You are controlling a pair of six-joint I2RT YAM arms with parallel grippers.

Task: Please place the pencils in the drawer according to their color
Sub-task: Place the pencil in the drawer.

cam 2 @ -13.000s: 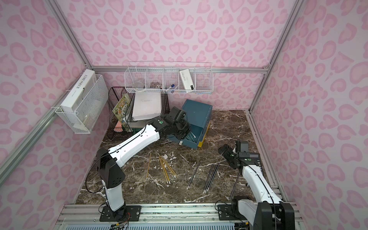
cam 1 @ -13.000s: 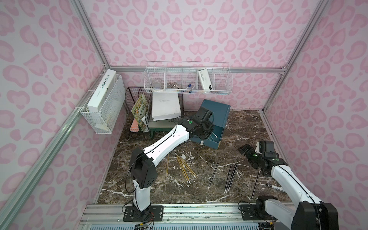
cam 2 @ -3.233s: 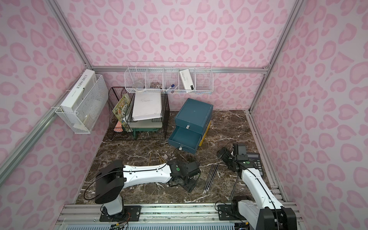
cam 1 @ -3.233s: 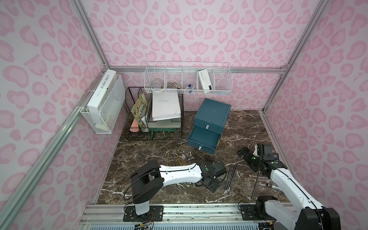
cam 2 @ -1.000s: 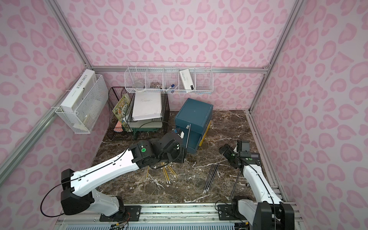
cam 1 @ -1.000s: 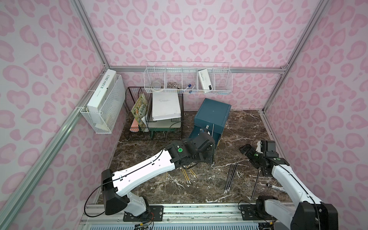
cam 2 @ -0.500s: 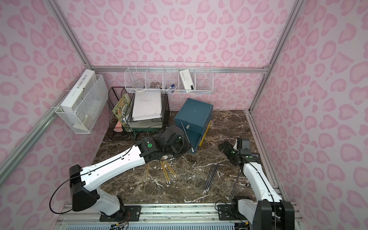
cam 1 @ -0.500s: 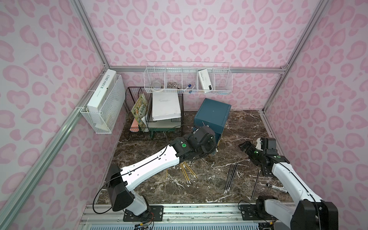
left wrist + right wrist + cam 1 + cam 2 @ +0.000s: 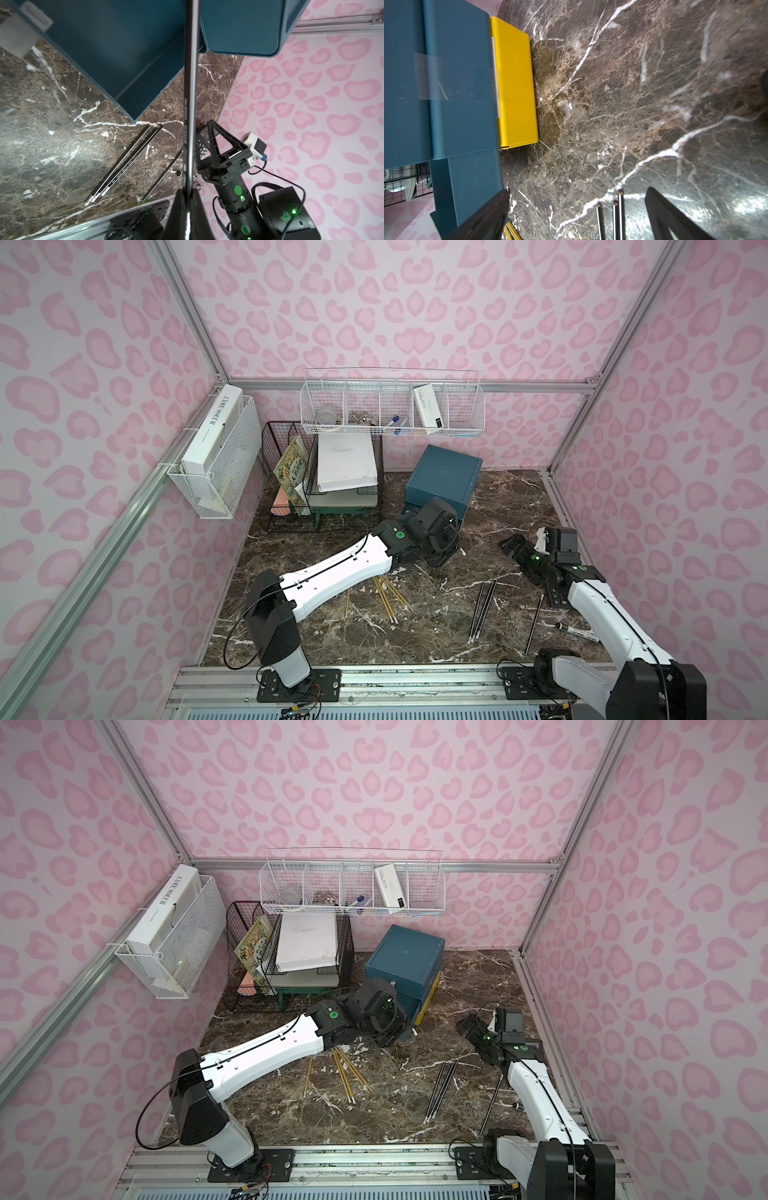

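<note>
Black slim pencil (image 9: 190, 104) sits pinched in the left end effector (image 9: 187, 199), its long axis pointing straight ahead across the pulled-out dark-teal plastic drawer (image 9: 108, 41) just in front, so left is nearer, and the right end effector (image 9: 513, 546) hangs spread, well apart.

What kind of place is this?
Likely a robot test cell staged as a desk: pink walls on an aluminium frame, two arms mounted on a rail, a wire basket of stationery above a marble-look tabletop.

The arms wear glossy white shells (image 9: 340, 572), black joint housings (image 9: 272, 622) with round green dots (image 9: 400, 535), thin black cables (image 9: 227, 639), a black left hand (image 9: 442, 558) and right hand (image 9: 510, 545).
</note>
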